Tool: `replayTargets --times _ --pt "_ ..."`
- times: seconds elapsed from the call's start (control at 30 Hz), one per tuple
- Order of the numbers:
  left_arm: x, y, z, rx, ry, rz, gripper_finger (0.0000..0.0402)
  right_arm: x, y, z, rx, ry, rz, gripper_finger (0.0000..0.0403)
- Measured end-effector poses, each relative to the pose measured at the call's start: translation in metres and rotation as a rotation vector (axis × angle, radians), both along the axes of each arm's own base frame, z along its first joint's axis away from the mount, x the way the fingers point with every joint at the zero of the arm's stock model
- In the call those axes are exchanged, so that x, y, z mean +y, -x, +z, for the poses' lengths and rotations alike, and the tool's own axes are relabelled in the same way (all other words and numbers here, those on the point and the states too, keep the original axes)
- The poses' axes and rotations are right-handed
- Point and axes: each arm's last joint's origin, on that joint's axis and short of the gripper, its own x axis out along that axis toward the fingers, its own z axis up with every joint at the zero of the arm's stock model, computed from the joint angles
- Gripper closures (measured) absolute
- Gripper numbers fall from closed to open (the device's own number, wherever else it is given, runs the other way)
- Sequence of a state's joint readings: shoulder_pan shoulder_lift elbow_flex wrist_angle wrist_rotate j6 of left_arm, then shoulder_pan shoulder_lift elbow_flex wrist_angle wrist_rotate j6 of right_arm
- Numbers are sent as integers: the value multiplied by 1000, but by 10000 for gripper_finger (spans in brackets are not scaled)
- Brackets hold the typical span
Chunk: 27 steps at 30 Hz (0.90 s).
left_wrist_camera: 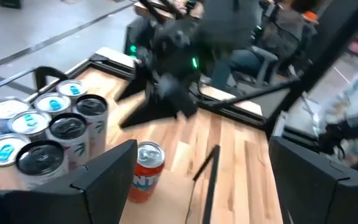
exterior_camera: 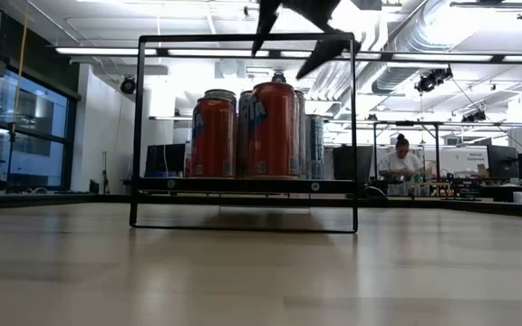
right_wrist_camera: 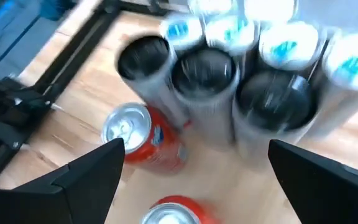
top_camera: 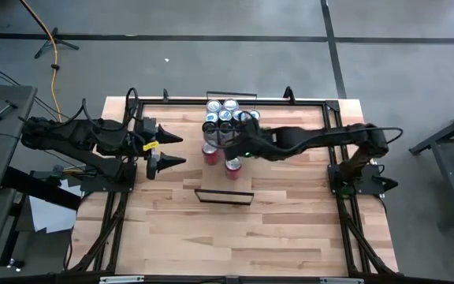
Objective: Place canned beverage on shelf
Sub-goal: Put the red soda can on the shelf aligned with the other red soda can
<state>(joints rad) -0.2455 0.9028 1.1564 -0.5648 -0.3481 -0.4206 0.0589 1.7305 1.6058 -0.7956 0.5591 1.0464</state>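
- Status: right gripper (top_camera: pixel 228 146) hangs over the cans at the back of the worktop (top_camera: pixel 290 229), fingers spread wide, nothing held.
- Left gripper (top_camera: pixel 170 150) waits off to the left side, fingers also apart and empty.
- Two red cans (right_wrist_camera: pixel 145 140) stand at the near edge of the pack (top_camera: pixel 228 117) of dark and silver/blue-top cans, all upright and tight together.
- Shelf (top_camera: pixel 223 192) sits under the cans, mid-worktop, black frame at its near end. From above, the cans look to be on it already. Low view lines the red cans up inside the frame, and imo they're standing on the shelf.
- My guess at the step: lining up to grab one red can, prob the nearer one.
- Risks:
  - cans are packed close, so a finger coming down between them could clip a neighbour and tip it, maybe domino the pack
  - a grip too high or off-centre on a slick round can = slip or twist during the lift
  - frame is thin and right beside the drop spot; a low carry could snag it or shove the shelf
  - can set near the plank edge could topple off
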Motion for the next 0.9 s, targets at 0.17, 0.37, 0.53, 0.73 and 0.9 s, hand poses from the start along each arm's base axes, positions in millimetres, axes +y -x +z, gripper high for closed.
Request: replayTargets --times 0.17,0.37,0.53,0.73,0.9 --pt "-1 0 -1 23 -58 -44 83 0 22 33 3 96 145 20" --pt "-1 4 -21 -16 -95 -64 83 1 44 56 -22 105 246 20" --pt "-5 11 -64 -68 11 -77 83 2 58 57 24 33 240 33" --pt "-6 25 -89 -250 100 -100 83 15 75 40 193 -120 140 107" --pt "-1 35 -92 -339 92 -88 83 29 92 30 357 -223 89 213"
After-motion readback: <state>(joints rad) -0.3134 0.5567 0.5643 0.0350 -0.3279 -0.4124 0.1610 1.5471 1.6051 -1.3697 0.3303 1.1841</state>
